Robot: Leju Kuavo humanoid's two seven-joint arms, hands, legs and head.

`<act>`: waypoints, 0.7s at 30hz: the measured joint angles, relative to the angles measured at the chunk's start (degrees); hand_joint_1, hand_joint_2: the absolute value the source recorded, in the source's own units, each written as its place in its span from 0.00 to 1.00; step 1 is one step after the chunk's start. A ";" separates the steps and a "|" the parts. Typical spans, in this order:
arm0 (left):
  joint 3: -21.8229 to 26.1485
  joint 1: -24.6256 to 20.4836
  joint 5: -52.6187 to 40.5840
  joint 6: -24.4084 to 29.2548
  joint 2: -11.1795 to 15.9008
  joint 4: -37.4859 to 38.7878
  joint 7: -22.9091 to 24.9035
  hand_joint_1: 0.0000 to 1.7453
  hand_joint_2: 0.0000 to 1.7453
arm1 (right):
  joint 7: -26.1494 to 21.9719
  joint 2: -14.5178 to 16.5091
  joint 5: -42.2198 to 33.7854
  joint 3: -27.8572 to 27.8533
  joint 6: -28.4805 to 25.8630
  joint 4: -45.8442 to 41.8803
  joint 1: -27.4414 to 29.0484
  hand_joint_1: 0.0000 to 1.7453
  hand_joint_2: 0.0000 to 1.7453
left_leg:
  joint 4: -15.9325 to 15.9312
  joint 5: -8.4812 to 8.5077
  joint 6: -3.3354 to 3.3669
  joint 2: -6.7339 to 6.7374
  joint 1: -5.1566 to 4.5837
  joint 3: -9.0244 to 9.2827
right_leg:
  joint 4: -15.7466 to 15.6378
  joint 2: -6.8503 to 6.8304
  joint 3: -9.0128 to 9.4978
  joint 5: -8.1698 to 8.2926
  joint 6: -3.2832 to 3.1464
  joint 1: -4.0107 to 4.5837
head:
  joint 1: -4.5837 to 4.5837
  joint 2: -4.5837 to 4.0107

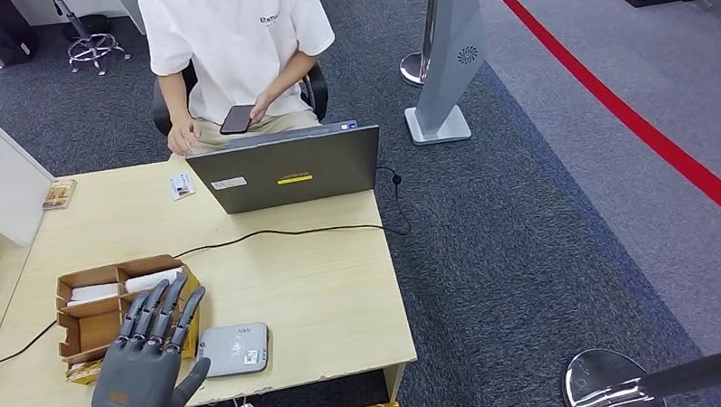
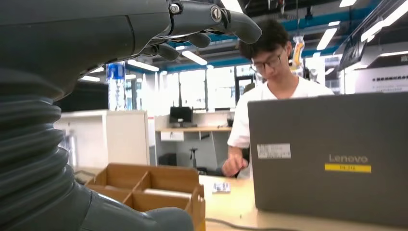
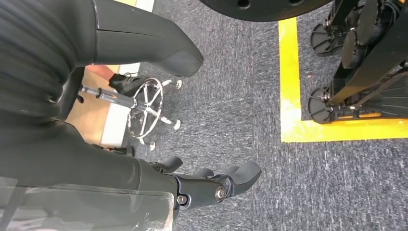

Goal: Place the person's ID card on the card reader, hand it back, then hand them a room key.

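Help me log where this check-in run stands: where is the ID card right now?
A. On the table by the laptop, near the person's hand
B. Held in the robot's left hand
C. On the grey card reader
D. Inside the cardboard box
A: the ID card lies flat on the table left of the laptop, near the person's hand; the card reader is bare and the left hand holds nothing.

ID card (image 1: 181, 184) print too small; laptop (image 1: 286, 168) hides table edge.
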 joint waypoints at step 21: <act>1.34 4.48 1.67 0.25 1.84 0.56 11.35 0.00 1.00 | -0.17 0.14 -0.22 0.00 -0.84 0.02 0.89 0.00 1.00 | 0.00 0.00 0.00 -0.02 0.01 0.00 | 0.00 -0.01 0.02 0.00 0.00 0.00 | 0.01 0.00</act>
